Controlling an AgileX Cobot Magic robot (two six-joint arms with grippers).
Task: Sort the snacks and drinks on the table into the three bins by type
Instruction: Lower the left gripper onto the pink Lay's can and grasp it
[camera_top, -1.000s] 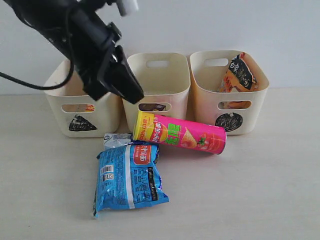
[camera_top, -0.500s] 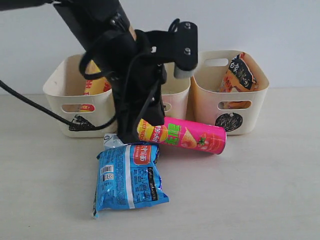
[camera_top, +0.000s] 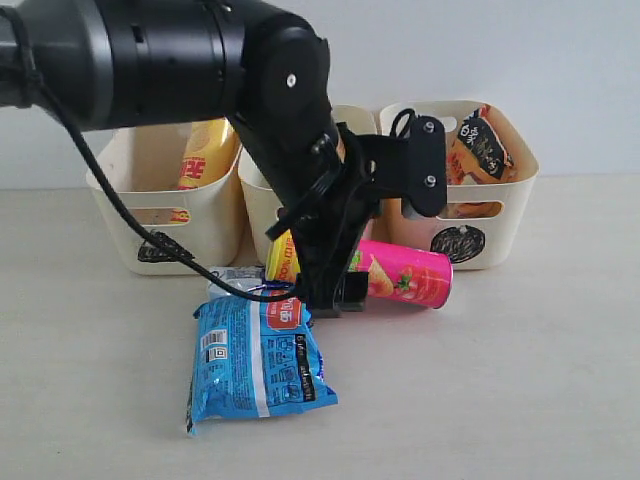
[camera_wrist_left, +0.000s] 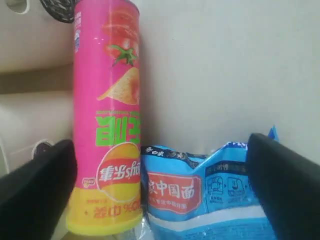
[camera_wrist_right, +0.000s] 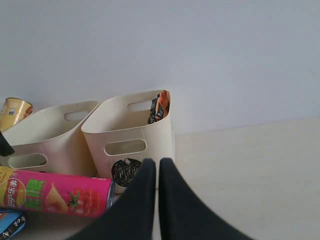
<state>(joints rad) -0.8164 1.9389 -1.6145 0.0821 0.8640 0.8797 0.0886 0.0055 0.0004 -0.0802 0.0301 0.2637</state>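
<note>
Bins (camera_top: 110, 200) beyond my spread left gripper (camera_wrist_left: 157, 165) hold a yellow tube (camera_top: 205, 150) and an orange-black bag (camera_top: 478, 145); pink tube (camera_wrist_left: 107, 100) lies between its jaws. Right gripper (camera_wrist_right: 156, 172) pressed together.

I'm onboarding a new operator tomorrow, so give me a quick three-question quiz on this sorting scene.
1. True or false: the pink chip tube stands upright on the table.
2. Which bin holds the orange-black bag? A) triangle-marked B) middle C) circle-marked
3. Fill in: the left gripper, straddling the tube's yellow end, is ____.
Key: 1 false, it lies on its side. 2 C, the circle-marked bin. 3 open.
</note>
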